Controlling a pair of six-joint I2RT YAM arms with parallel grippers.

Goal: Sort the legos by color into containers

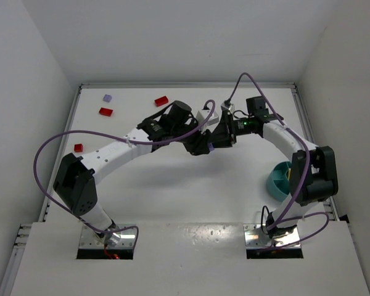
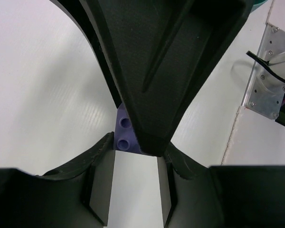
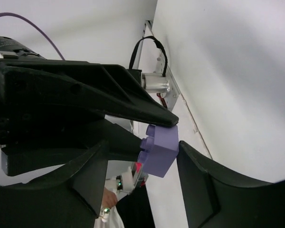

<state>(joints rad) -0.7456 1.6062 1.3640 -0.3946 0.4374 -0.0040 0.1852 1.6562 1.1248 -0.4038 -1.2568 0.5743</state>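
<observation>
Purple lego (image 3: 159, 149): held over the middle of the table (image 1: 172, 191), at the point where both arms meet. In the top view it is mostly hidden behind the black fingers.

Left gripper (image 2: 136, 142): closed onto the lego at the fingertips. One contact face is masked by a right finger (image 2: 152, 71).

Right gripper (image 3: 142, 151): spread wider than the lego, with one finger touching its side and the other apart from it.

Both arms arc inward from their bases, grippers tip to tip.

Teal dish (image 1: 276, 180): near right, half covered by the right arm; compartments not readable.

Red legos (image 1: 161, 100) (image 1: 105, 111) (image 1: 78, 147) and a second purple lego (image 1: 107, 98) lie on the table at far left.
</observation>
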